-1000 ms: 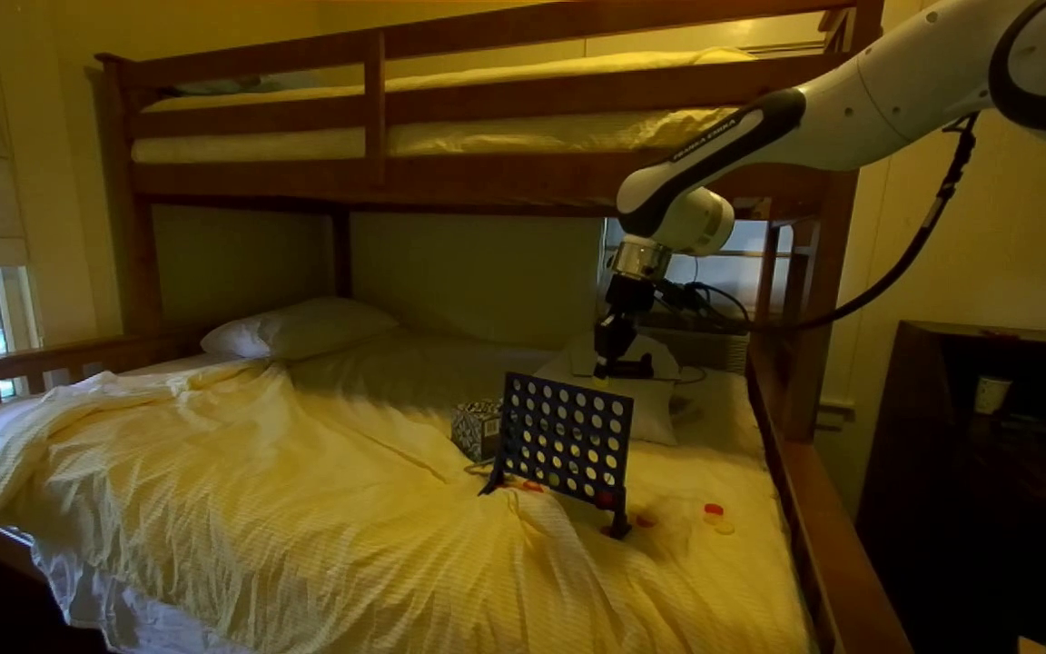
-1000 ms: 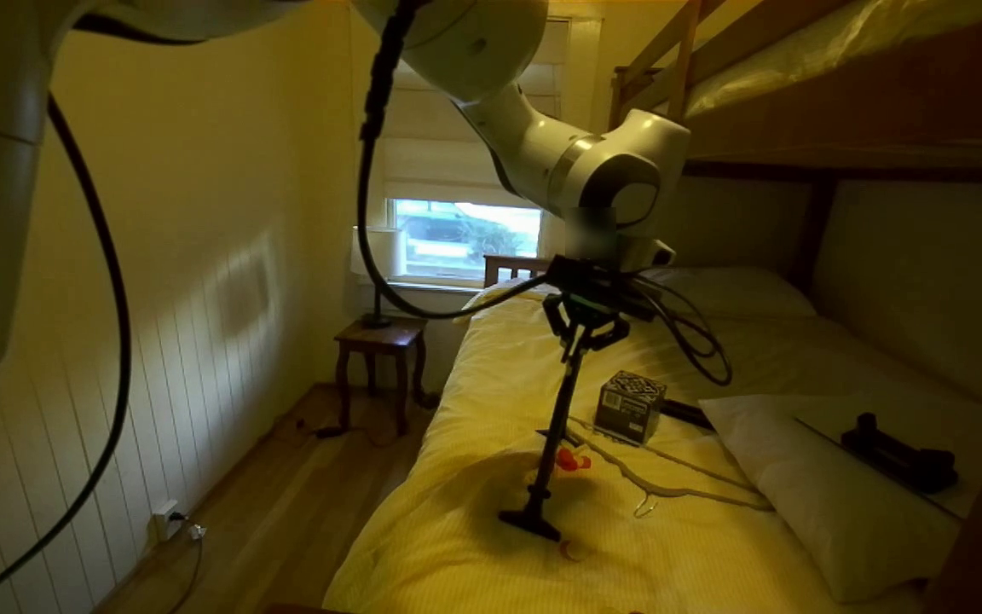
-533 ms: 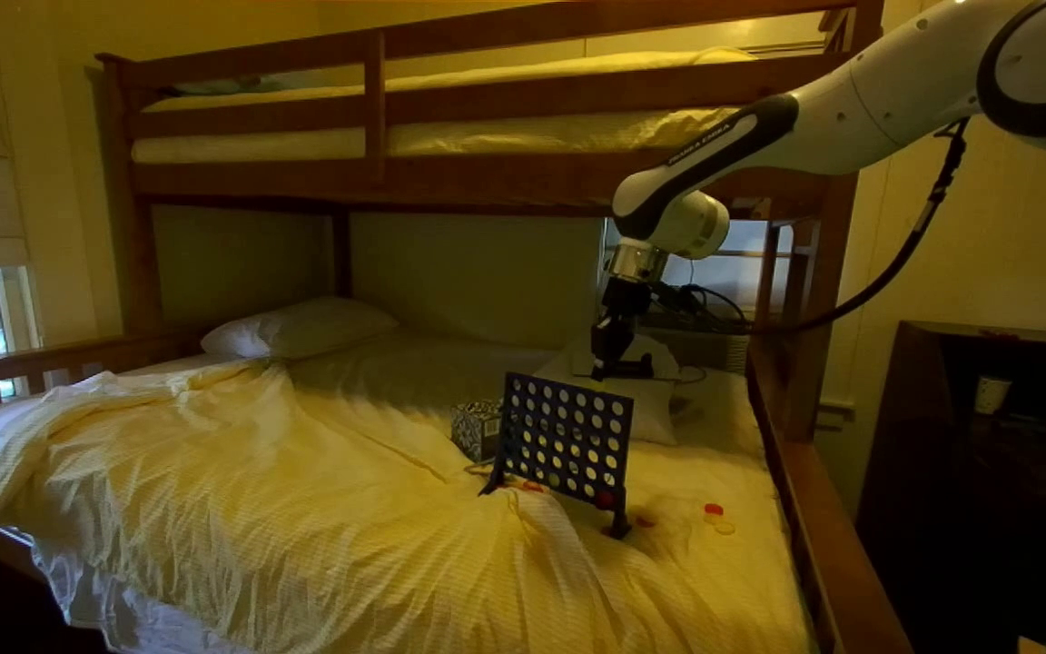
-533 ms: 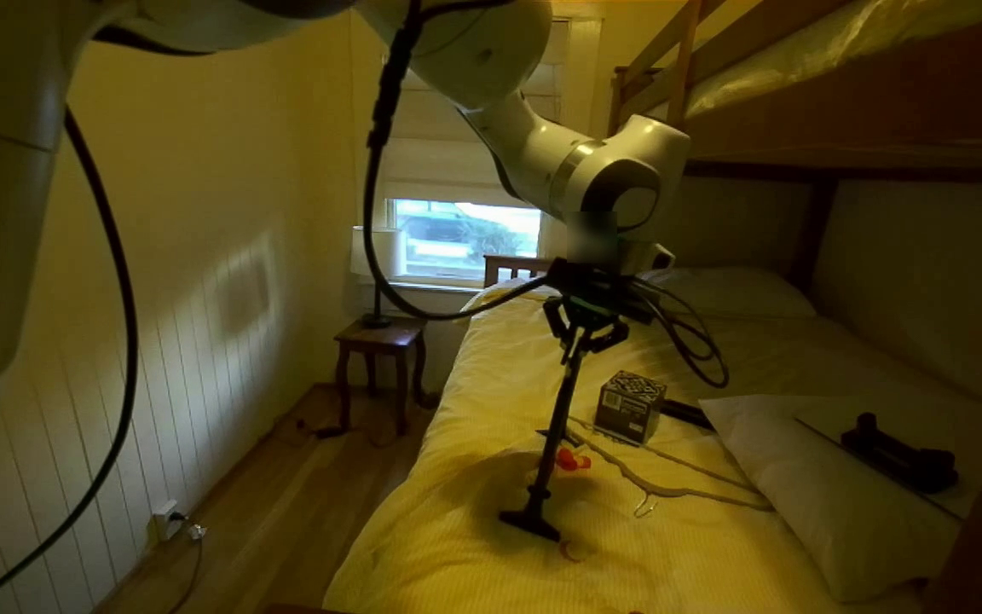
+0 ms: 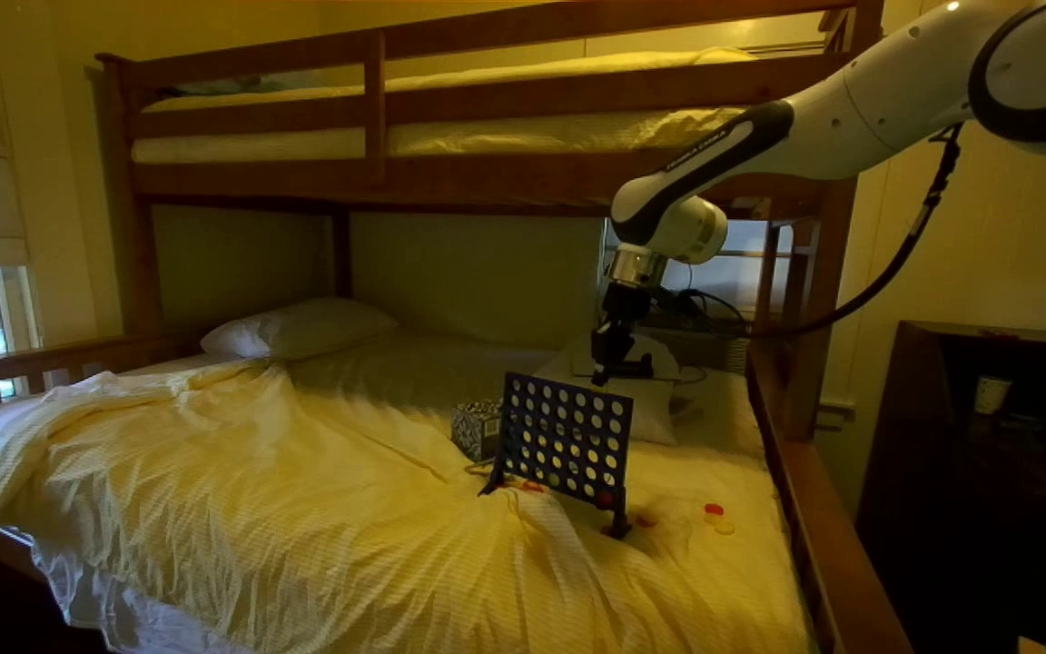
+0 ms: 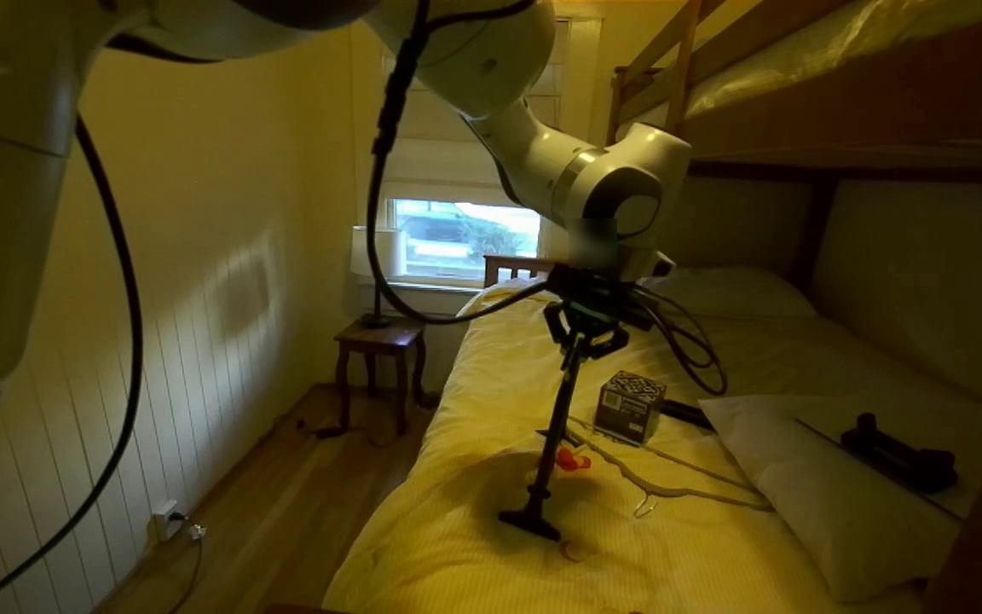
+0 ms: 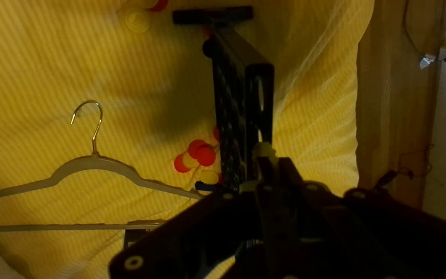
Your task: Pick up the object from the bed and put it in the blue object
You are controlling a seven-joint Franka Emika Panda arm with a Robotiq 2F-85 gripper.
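Yellow disc [image 7: 265, 149]: wrist view. The task's thing, by the look of it; sits at the jaws' ends over the blue board [image 7: 242, 112], not seated in it.
Gripper [image 7: 271, 164]: wrist view. Jaws drawn narrow, pinching that disc; much of the grip lost in shadow.
Top rail [image 7: 259, 120]: wrist view. Runs lengthwise under the disc, two pale openings [image 7: 261, 95] showing toward the board's end, slots most likely. Step in hand, my reading: the drop. Turn the disc's flat in line with the rail, pick one slot, centre on it.
Loose discs [image 7: 197, 147]: wrist view. Red and yellow, on the bedding beside the board; leave them be.
Bed [image 5: 305, 472]: in an exterior view. Board upright on the rumpled yellow cover; probably soft ground, so press lightly or it may rock. Jaws close to its top edge, above or behind, cannot tell.
Box [image 6: 630, 408]: in an exterior view. On the bed, apart from the board; shouldn't hinder.
Foot [image 6: 530, 523]: in an exterior view. Board nearly edge-on, its top running into the gripper's outline. Good angle for matching planes. Descend along the board; part the jaws only once the disc's lower rim is caught, then lift straight.
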